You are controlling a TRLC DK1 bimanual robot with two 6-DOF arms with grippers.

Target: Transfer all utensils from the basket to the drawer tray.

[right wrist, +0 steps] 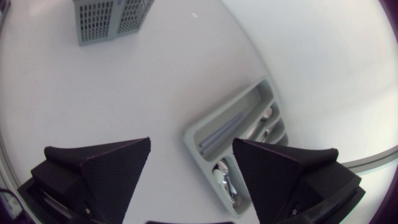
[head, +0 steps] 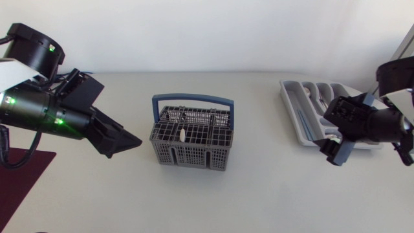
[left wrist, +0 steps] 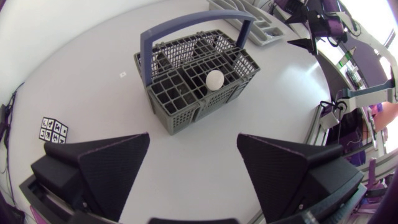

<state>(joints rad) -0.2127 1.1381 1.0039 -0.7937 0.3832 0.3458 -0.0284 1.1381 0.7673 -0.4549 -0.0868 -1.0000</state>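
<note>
The grey wire basket (head: 192, 137) with a blue handle stands mid-table, and a white spoon (head: 183, 134) sticks up in it. My left gripper (head: 125, 146) hovers to its left, open and empty. Seen from the left wrist, the basket (left wrist: 196, 78) lies ahead of the open left gripper (left wrist: 193, 168), and the spoon's white round end (left wrist: 214, 79) shows in a near compartment. The grey drawer tray (head: 292, 103) sits at the right with several utensils in it. My right gripper (head: 331, 153) hangs over its near end, open. In the right wrist view the tray (right wrist: 194, 134) is under the right gripper (right wrist: 191, 171), holding spoons (right wrist: 227, 177).
A dark red mat (head: 19, 181) lies at the front left corner of the table. A small black-and-white marker cube (left wrist: 53, 130) sits beside my left gripper. The basket (right wrist: 112, 18) shows far ahead of the right gripper, with bare white tabletop between.
</note>
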